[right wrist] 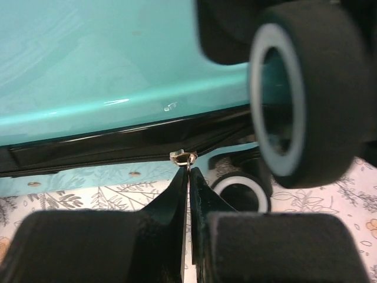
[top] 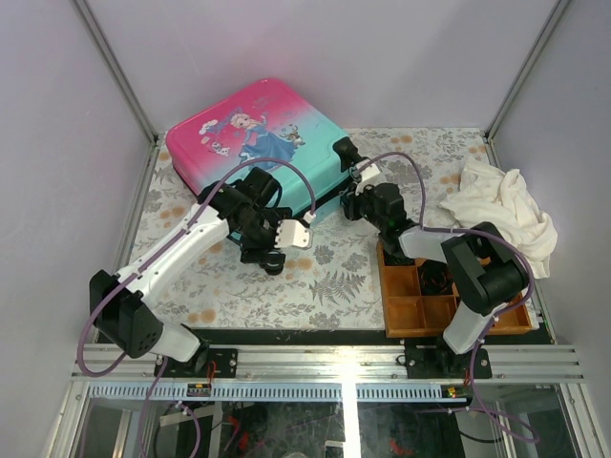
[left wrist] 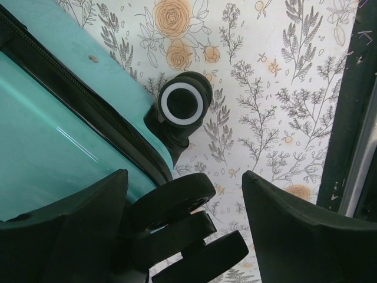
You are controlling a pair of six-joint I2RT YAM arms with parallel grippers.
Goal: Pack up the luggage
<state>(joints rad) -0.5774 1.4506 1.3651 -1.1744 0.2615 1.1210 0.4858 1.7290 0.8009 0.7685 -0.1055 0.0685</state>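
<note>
The luggage [top: 258,134] lies shut at the back of the table, pink at the far end and teal [left wrist: 47,153] near me. My left gripper [top: 298,233] is at its near corner, open, with a black double wheel [left wrist: 177,200] between its fingers [left wrist: 294,230]. The right-hand finger stands clear of that wheel. A second wheel [left wrist: 181,101] with a white ring sits just beyond. My right gripper [top: 361,176] is at the case's right corner, shut [right wrist: 188,171] on the small metal zipper pull [right wrist: 183,156] of the black zipper line. A big wheel [right wrist: 306,94] hangs close on the right.
A crumpled white cloth [top: 501,205] lies at the right edge of the floral table. A brown wooden compartment tray [top: 420,305] sits at the front right, partly under my right arm. A dark metal rail [left wrist: 353,118] runs along the table's near edge.
</note>
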